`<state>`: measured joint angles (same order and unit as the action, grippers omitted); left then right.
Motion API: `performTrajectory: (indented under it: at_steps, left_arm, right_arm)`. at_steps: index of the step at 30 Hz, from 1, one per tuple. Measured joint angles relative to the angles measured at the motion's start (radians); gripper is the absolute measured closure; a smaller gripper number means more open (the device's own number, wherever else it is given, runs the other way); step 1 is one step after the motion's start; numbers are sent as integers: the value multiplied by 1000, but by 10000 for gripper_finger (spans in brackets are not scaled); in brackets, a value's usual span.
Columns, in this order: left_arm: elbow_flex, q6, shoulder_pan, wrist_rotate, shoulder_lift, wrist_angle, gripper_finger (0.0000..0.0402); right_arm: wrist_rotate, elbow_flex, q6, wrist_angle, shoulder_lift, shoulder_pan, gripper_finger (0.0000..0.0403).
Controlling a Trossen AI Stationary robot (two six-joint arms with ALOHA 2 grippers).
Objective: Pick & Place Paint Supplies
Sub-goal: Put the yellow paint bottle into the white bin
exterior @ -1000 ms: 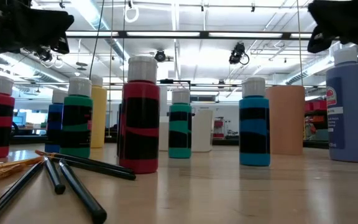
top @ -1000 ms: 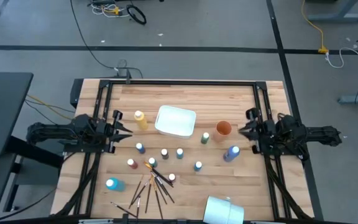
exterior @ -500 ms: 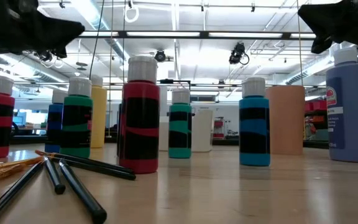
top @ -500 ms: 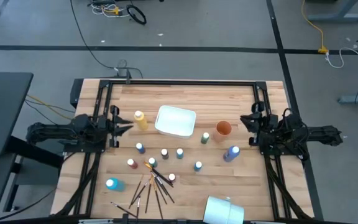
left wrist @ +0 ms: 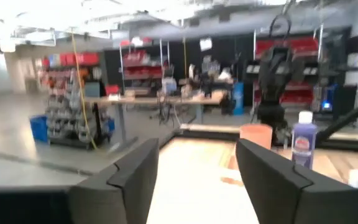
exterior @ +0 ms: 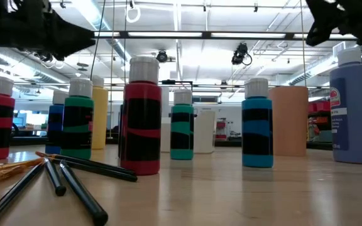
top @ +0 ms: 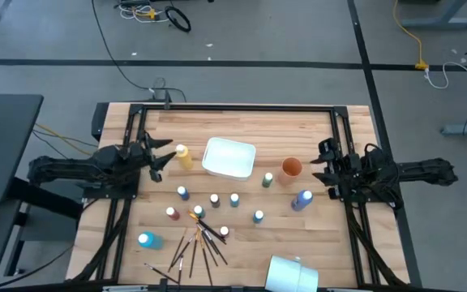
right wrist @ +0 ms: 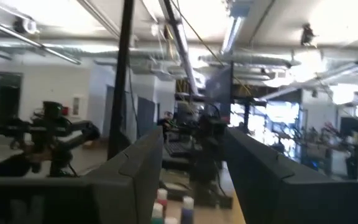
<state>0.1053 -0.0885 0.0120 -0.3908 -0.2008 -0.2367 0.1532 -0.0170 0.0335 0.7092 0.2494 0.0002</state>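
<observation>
both arms' jaws newly spread and empty, left gripper [top: 162, 154] beside yellow bottle [top: 183, 156]

This is a large open robotics lab or industrial workshop hall. From above, a wooden butcher-block counter [top: 242, 130] edged with black metal framing stands on a bare grey concrete floor [top: 242, 40] crossed by dark tape lines, with loose cables [top: 156, 14] and a yellow cord [top: 408, 36] trailing over it. The level view shows a high open ceiling with long fluorescent strip lights [exterior: 168, 34], exposed beams and hanging cameras [exterior: 241, 53]. Past the counter, the left wrist view shows red-and-black storage racks [left wrist: 142, 65], a blue bin [left wrist: 39, 127], work tables [left wrist: 160, 102] and another dark robot arm [left wrist: 275, 74]. The right wrist view shows exposed pipes and ducts [right wrist: 185, 59] overhead.
</observation>
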Motion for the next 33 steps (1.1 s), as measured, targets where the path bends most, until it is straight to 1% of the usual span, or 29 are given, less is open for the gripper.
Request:
performTrajectory:
  at_steps: [4, 8, 12, 16, 19, 24, 33]
  left_arm:
    - [34, 34, 37, -40, -123, 2, 162]
    - [75, 135, 83, -86, -242, 6, 162]
    - [85, 145, 109, -88, -331, 12, 162]
    - [86, 186, 125, -103, -394, 26, 162]
    - [87, 205, 131, -121, -425, 33, 162]
    - [89, 231, 132, -120, -450, 31, 161]
    - [86, 181, 132, -113, -424, 4, 161]
  right_arm:
    - [-12, 0, 8, 52, 50, 0, 225]
    - [-15, 0, 8, 79, 83, 0, 228]
    - [-15, 0, 8, 82, 93, 0, 231]
    - [-14, 0, 2, 83, 93, 0, 232]
    - [-13, 0, 0, 82, 93, 0, 232]
    - [-13, 0, 0, 82, 93, 0, 232]
    - [-13, 1, 1, 82, 93, 0, 231]
